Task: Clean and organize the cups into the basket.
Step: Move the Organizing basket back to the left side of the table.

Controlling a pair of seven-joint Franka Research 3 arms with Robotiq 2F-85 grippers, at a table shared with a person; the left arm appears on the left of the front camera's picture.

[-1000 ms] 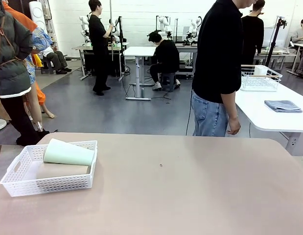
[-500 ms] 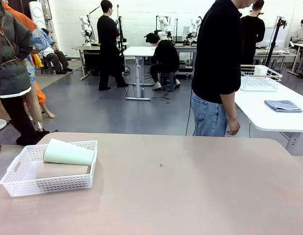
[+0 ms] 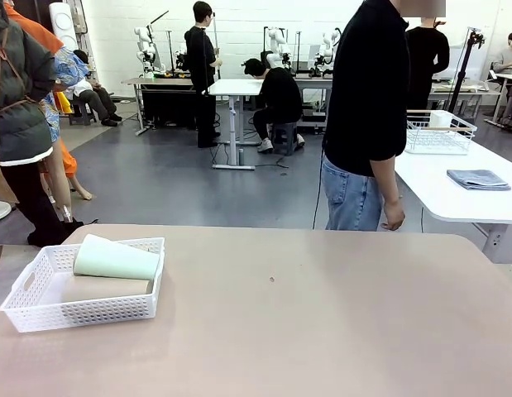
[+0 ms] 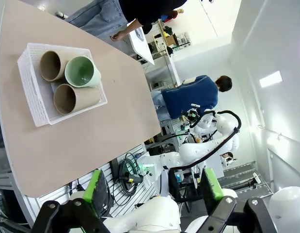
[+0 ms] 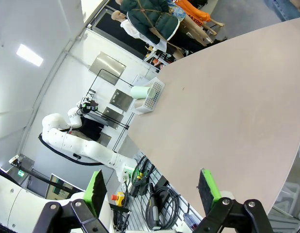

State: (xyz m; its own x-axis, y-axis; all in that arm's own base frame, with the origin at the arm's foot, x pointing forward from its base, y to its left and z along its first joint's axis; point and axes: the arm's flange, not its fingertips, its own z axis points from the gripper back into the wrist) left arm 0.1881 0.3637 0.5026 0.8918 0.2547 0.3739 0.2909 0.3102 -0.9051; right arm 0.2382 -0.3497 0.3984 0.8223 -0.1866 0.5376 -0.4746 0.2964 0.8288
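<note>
Three cups (image 4: 72, 82) (two brown, one green) lie in the white basket (image 3: 40, 310) at lower left, while both grippers (image 4: 154, 191) (image 5: 150, 189) have fingers wide apart.

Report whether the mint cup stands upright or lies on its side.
On its side: the pale mint green tumbler lies across brown cups in the white lattice basket.

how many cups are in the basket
3, all lying on their sides in the white perforated plastic basket: two kraft brown tumblers below, one mint green tumbler on top.
</note>
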